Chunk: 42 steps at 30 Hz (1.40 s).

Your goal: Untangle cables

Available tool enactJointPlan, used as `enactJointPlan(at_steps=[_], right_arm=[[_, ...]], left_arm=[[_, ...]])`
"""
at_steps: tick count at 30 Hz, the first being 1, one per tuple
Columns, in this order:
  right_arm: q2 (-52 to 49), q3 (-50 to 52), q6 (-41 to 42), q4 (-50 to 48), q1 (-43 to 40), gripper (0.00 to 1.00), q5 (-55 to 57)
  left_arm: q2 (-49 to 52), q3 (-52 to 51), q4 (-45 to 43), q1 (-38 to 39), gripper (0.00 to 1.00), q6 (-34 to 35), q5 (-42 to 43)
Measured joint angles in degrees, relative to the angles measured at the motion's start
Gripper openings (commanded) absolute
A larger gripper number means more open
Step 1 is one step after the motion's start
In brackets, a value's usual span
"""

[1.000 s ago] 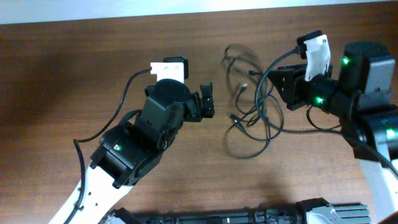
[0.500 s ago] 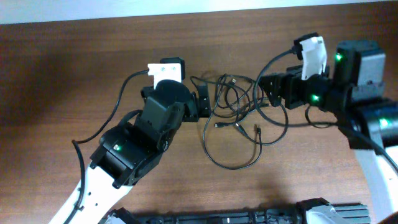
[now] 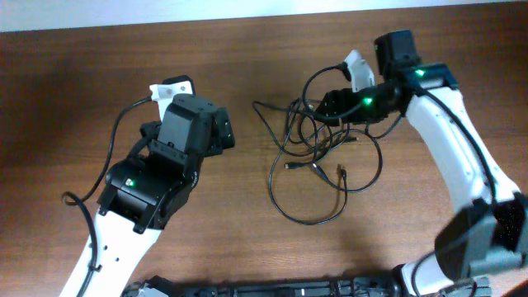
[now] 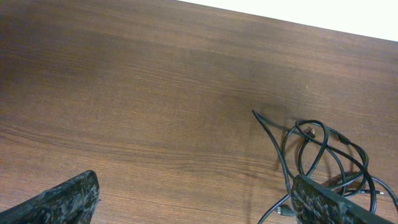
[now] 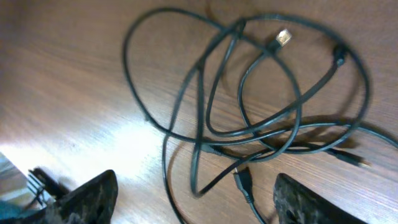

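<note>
The cables (image 3: 318,157) lie on the wooden table as one loose tangle of thin black loops with small plug ends. My right gripper (image 3: 327,107) hovers over the tangle's upper right part. In the right wrist view its jaws (image 5: 199,202) stand open above the cables (image 5: 249,93), with strands and a plug lying on the table between the fingers, not gripped. My left gripper (image 3: 221,132) is open, a short way left of the tangle. In the left wrist view the cables (image 4: 317,149) show beside its right finger (image 4: 329,205), and bare wood lies between the jaws (image 4: 196,208).
The table's far edge (image 3: 247,21) meets a white surface at the back. Thick black wires run along both arms. A dark frame (image 3: 289,289) sits at the front edge.
My right gripper opened and the cables dropped into a loose spread on the table. It now sits over their top right. My left arm drew back to the left, away from the tangle.
</note>
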<state>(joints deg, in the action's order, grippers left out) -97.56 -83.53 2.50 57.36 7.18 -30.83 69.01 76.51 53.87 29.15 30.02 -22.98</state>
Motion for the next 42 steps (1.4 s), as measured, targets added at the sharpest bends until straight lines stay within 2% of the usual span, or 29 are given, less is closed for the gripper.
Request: enactJointPlan(at_steps=[3,4,9,14,21,26,34,42], right_arm=[[-4.6,0.0,0.0,-2.3,2.3,0.77,-0.4],[-5.9,0.0,0.1,-3.3,3.5,0.73,-0.6],[-10.2,0.0,0.1,-6.1,8.5,0.04,0.0],[-11.9,0.0,0.3,-4.7,9.3,0.04,0.9],[-10.1,-6.3,0.3,9.6,7.1,0.04,3.9],[-1.2,-16.7,0.3,13.6,7.1,0.04,7.9],[14.7,-36.1,0.3,13.3,7.1,0.04,15.2],[24.1,-40.0,0.3,10.1,7.1,0.04,20.1]], left_arm=[[0.0,0.0,0.1,0.0,0.99,0.0,0.0],[0.0,0.0,0.2,0.0,0.99,0.0,0.0],[0.0,0.0,0.2,0.0,0.99,0.0,0.0],[0.0,0.0,0.2,0.0,0.99,0.0,0.0],[0.0,0.0,0.2,0.0,0.99,0.0,0.0],[0.0,0.0,0.2,0.0,0.99,0.0,0.0],[0.0,0.0,0.2,0.0,0.99,0.0,0.0],[0.0,0.0,0.2,0.0,0.99,0.0,0.0]])
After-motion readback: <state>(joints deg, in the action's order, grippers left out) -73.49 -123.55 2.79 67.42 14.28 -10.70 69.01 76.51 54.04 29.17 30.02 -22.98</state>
